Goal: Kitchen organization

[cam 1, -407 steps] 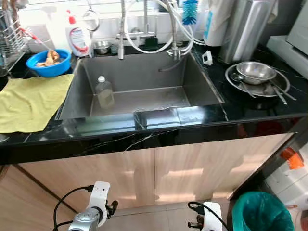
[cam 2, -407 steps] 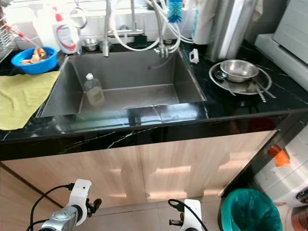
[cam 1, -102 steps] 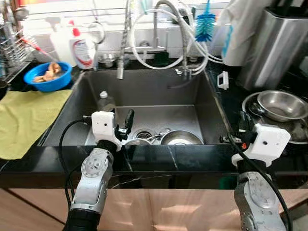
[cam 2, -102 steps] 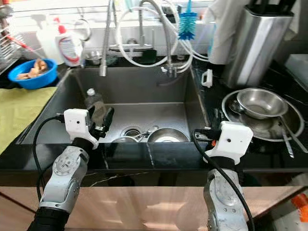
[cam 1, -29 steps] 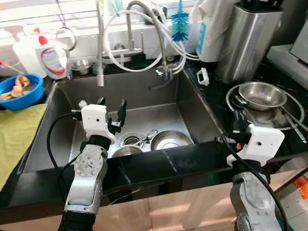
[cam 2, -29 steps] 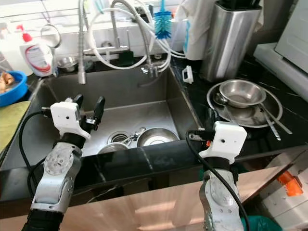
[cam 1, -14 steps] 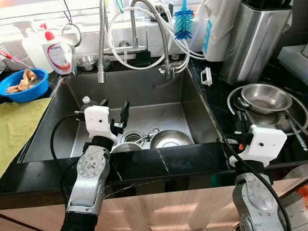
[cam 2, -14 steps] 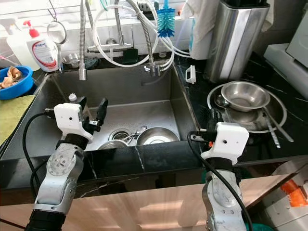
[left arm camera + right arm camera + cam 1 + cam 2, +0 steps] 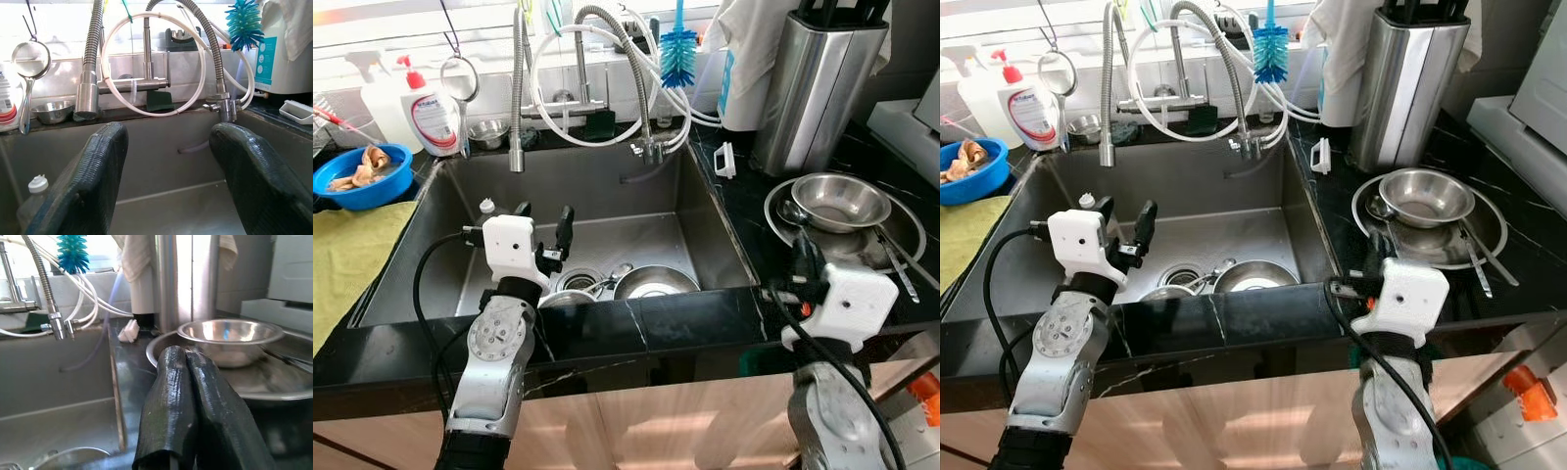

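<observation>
Left eye view: the left hand (image 9: 541, 235) hangs over the near left part of the deep stainless steel sink (image 9: 705, 211), its two black fingers spread wide and holding nothing, which suits a reach down toward the dishes lying at the drain. There a round shiny steel bowl (image 9: 655, 282) rests on the sink floor, with a smaller steel piece (image 9: 570, 297) just beside it, half hidden by the black stone table (image 9: 685, 318) edge. The right hand (image 9: 195, 401) is above the table near the sink's right rim, fingers pressed together and empty, moving while the other arm is nearly still. Just beyond it a steel bowl on a wide steel plate (image 9: 839, 199) waits with loose cutlery.

The left wrist view adds the small clear bottle with a white cap (image 9: 33, 196) against the sink's wall and the coiled metal hose tap (image 9: 88, 68) behind. The right wrist view confirms the closed fingers.
</observation>
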